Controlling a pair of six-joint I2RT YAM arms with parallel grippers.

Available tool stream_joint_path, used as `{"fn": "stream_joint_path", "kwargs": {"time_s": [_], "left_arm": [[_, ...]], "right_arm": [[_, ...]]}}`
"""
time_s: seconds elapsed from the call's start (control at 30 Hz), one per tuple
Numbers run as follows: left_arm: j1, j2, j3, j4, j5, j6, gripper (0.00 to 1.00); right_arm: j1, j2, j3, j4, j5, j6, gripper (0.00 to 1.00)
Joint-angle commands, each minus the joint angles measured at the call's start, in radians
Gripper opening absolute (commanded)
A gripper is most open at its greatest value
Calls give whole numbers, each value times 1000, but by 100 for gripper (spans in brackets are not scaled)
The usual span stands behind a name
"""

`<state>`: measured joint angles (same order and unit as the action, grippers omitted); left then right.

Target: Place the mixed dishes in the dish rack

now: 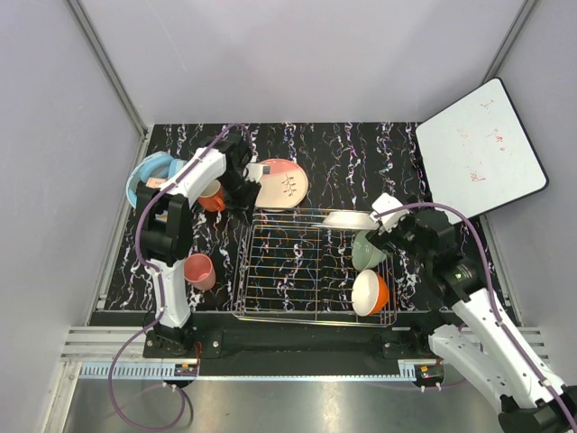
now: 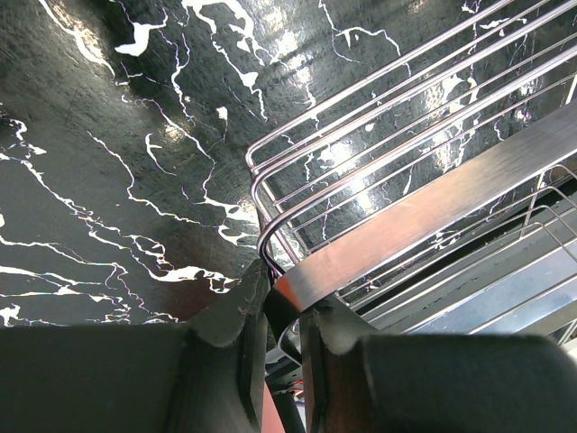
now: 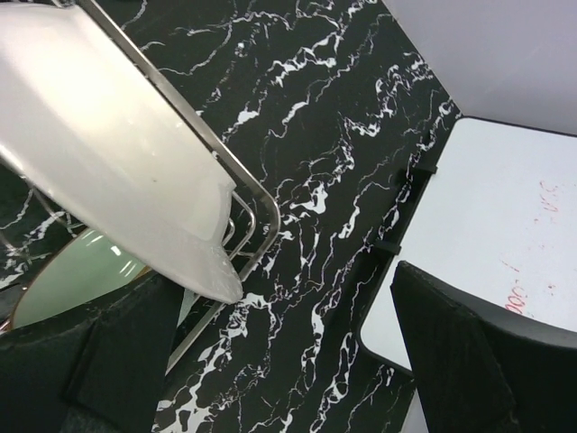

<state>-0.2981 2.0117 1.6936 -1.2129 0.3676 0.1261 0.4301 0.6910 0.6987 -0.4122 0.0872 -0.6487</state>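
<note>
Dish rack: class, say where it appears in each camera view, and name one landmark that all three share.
Top external: dish rack at centre, between the arms.
Left wrist: its corner wires, upper right.
Right wrist: its rim corner, left of centre.
Shared landmark: the black marbled table.

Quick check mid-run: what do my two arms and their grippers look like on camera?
Both the left arm and right arm have white links, black joints and a purple cable looping alongside. The left gripper and right gripper have matte black, blocky fingers.
</note>
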Motion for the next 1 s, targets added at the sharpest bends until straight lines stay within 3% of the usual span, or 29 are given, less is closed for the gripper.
{"fn": "stream_joint_path", "kwargs": {"time_s": [0.0, 0.4, 0.57, 0.63, 0.67, 0.73, 0.87, 0.97], "left_arm": [[56, -62, 54, 262, -79, 32, 16], [56, -65, 66, 251, -87, 36, 16], [56, -68, 69, 246, -82, 32, 16], [56, -71, 66, 245, -79, 33, 16], [56, -73, 67, 243, -84, 36, 16], [56, -76, 70, 240, -85, 35, 16], [57, -80, 64, 239, -85, 41, 16], [57, -80, 58, 239, -88, 44, 16]], "right_arm": [[-1, -74, 4, 16, -75, 9, 100], [-2, -202, 27, -4, -46, -2, 100], [-1, -210, 34, 127, 205, 197, 100], [-2, -107, 77, 101, 360, 330, 100], [-2, 42, 134, 52, 449, 410, 100], [-4, 122, 178, -2, 410, 507, 100], [-50, 426, 411, -198, 344, 674, 100], [-82, 531, 488, -243, 284, 765, 100]]}}
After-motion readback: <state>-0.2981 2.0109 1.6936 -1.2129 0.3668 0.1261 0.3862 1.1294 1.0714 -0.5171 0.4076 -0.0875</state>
